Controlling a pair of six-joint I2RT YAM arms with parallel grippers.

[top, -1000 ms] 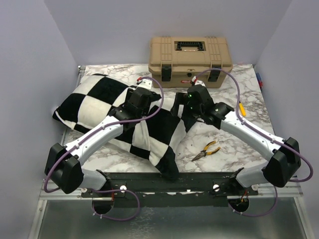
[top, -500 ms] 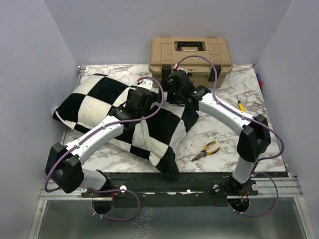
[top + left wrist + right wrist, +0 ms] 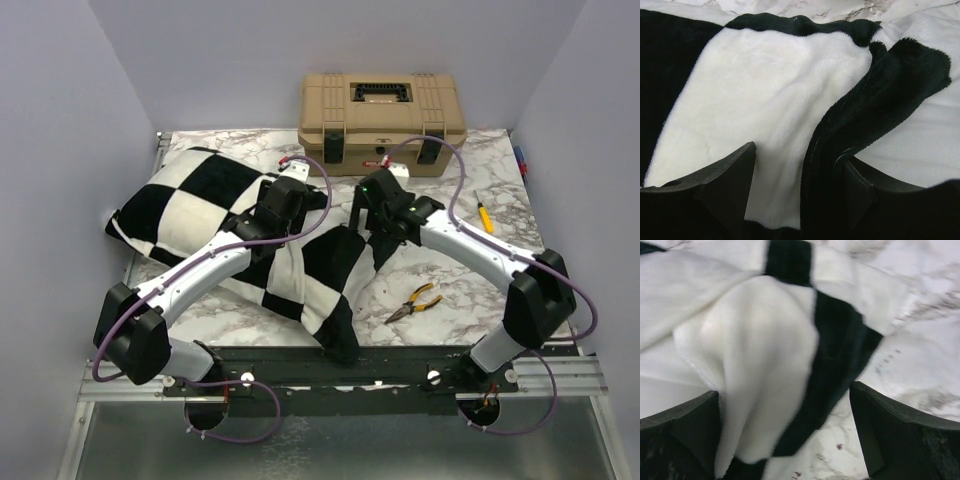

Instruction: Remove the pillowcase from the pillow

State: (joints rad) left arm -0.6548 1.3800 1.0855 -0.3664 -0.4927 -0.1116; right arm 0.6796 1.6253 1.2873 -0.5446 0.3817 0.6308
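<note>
The black-and-white checkered pillowcase lies plump across the left and middle of the marble table; its near corner hangs over the front edge. The pillow is hidden inside it. My left gripper rests on the case's top right part. In the left wrist view the left gripper is open over a fold of the pillowcase. My right gripper hovers at the case's right edge. In the right wrist view the right gripper is open, with the pillowcase edge loose between the fingers.
A tan toolbox stands at the back centre. Yellow-handled pliers lie on the marble to the right of the case. A small yellow screwdriver lies near the right arm. Purple walls close in both sides.
My right gripper swung back toward the toolbox, then came forward and down again to the case's right edge. My left gripper stayed on the case.
</note>
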